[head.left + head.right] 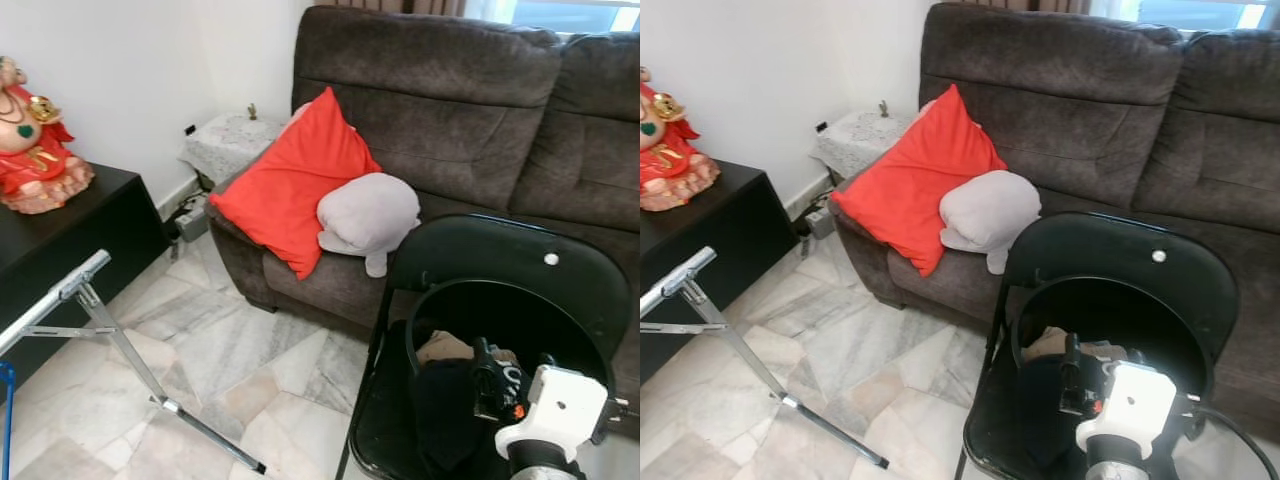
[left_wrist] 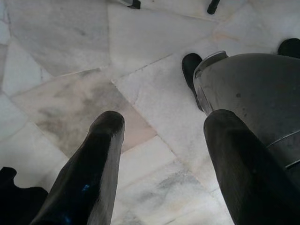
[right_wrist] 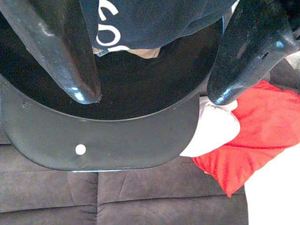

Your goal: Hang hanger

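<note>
Jaws of the right gripper stand apart with nothing between them, poised over a black folding chair. Between and just past the fingers lies dark clothing with white lettering, piled in a round black bin on the chair, with a scrap of tan fabric beside it. Whether a hanger lies in that pile cannot be told. Beyond the fingertips the chair's curved backrest runs across, and past it sit a pale grey cushion and a red cushion on a brown sofa.

Jaws of the left gripper are likewise apart and empty, pointing down at the marble floor. Close beside one finger is a dark rounded metallic part of the robot.

Well away from both grippers, a silver metal rack frame stands on the floor in front of a black cabinet that carries a red figurine.
</note>
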You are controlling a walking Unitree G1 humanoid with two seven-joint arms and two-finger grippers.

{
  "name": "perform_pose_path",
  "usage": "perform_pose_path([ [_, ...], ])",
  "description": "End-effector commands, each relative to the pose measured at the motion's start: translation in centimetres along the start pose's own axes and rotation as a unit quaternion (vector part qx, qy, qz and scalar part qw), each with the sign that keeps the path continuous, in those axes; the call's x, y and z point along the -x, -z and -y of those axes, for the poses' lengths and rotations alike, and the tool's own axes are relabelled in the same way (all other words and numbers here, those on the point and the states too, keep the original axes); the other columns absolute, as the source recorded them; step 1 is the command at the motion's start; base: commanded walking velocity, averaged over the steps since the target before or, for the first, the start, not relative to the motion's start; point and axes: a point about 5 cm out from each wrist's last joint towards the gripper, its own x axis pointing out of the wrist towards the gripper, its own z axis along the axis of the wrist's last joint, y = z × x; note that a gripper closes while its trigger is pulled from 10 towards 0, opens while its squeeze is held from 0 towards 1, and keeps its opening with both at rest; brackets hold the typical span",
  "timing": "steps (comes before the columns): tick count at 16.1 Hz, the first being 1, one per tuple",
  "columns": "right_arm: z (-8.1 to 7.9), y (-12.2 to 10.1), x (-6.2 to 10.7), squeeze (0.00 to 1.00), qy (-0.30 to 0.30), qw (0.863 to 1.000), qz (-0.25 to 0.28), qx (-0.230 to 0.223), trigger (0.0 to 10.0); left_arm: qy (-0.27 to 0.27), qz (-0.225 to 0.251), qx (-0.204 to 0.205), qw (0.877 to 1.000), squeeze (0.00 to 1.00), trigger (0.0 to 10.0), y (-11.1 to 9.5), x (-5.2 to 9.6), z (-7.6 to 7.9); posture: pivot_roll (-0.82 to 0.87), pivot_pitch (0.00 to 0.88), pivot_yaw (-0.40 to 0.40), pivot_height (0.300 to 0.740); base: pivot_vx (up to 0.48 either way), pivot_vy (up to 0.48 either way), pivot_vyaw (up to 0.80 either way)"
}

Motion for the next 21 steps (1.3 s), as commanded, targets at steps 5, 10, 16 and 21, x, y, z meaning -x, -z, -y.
perform_pose_path([
  [5, 0.12, 0.25, 0.02, 0.0, 0.01, 1.0, -0.011, -0.013, 10.0, -0.004, -0.003, 0.0, 1.0, 0.0, 10.0, 0.42, 0.16, -0.3, -0.05, 0.084, 0.096, 0.74, 0.0, 0.0, -0.14],
  [10, 0.04, 0.37, -0.06, 0.0, 0.01, 1.0, -0.014, -0.017, 10.0, -0.005, -0.003, 0.005, 1.0, 0.0, 10.0, 0.43, 0.16, -0.32, -0.04, 0.084, 0.097, 0.74, 0.0, 0.0, -0.8],
  [16, -0.06, 0.37, -0.17, 0.0, 0.011, 1.0, -0.012, -0.018, 10.0, -0.005, -0.003, 0.0, 1.0, 0.0, 10.0, 0.38, 0.17, -0.42, -0.04, 0.083, 0.104, 0.74, 0.0, 0.04, -0.8],
  [21, -0.11, 0.43, -0.22, 0.0, 0.012, 1.0, -0.013, -0.02, 10.0, -0.007, -0.003, 0.01, 1.0, 0.0, 10.0, 0.45, 0.19, -0.47, -0.04, 0.081, 0.107, 0.74, 0.0, 0.096, -0.8],
])
